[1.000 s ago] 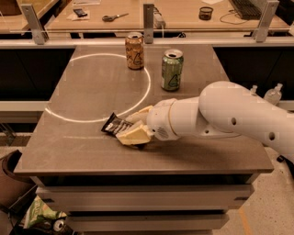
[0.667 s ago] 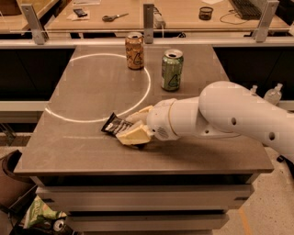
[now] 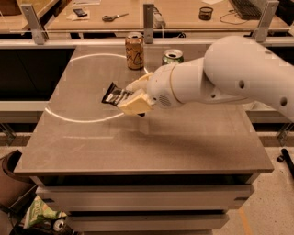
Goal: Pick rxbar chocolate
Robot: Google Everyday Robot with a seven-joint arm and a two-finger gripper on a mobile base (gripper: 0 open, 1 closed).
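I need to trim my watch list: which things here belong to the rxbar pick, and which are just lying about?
Job in hand:
- rxbar chocolate, clamped in the end effector over the table

Lying about:
- orange-brown can at the table's far edge
- green can, partly behind the arm
- scissors on the rear bench
- green bag on the floor

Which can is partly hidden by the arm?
The green can, beside the fully visible orange-brown can; the arm covers its lower part. The hand, holding the rxbar chocolate, is nearer the camera.
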